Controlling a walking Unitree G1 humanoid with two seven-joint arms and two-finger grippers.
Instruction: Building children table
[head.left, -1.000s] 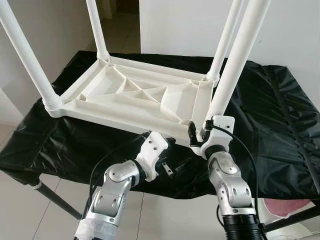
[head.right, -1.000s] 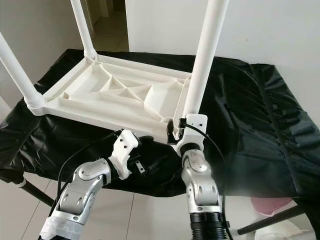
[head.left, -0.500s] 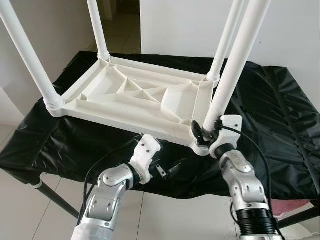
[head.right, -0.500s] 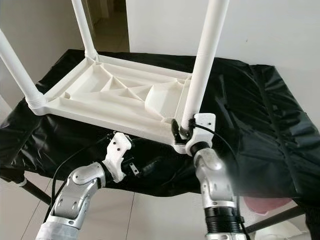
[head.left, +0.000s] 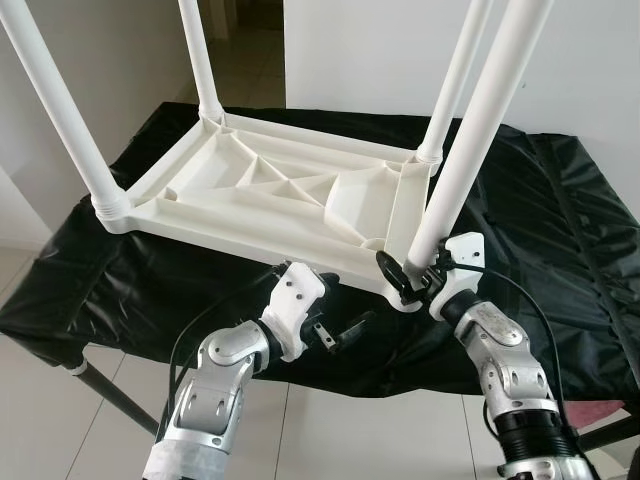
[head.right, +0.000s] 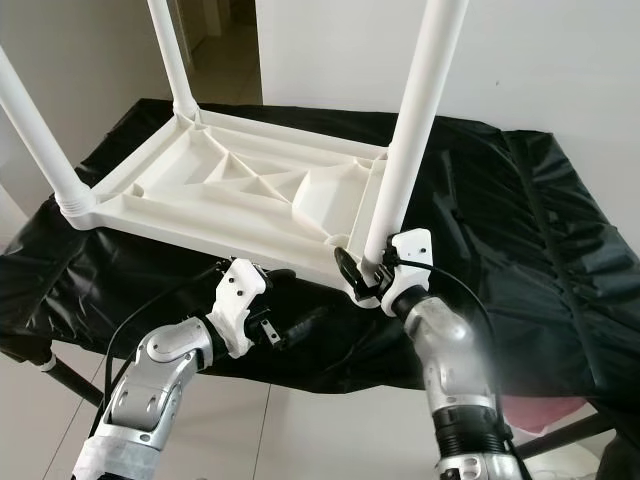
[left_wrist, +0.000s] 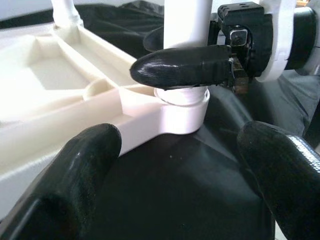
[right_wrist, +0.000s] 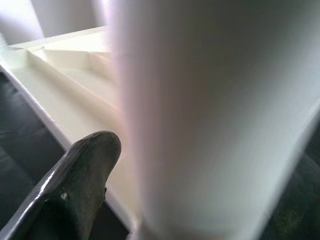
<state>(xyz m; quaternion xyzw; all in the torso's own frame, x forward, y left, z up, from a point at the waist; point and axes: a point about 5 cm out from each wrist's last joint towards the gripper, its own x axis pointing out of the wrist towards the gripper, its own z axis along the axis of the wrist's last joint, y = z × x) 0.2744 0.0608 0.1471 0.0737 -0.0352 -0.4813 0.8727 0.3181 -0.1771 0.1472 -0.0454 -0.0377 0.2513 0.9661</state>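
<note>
The inverted table top (head.left: 280, 195) lies on the black-covered bench (head.left: 560, 230). The right gripper (head.left: 408, 278), now rotated, clasps the near leg (head.left: 455, 170) at its socket; tightening is judged underway. The left gripper (head.left: 340, 332) waits, spread, below the table top's near edge.

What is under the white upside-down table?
The table lies on a black cover draped over a support. Dark legs show below the cover's edge; the cover hides the surface beneath it.
</note>
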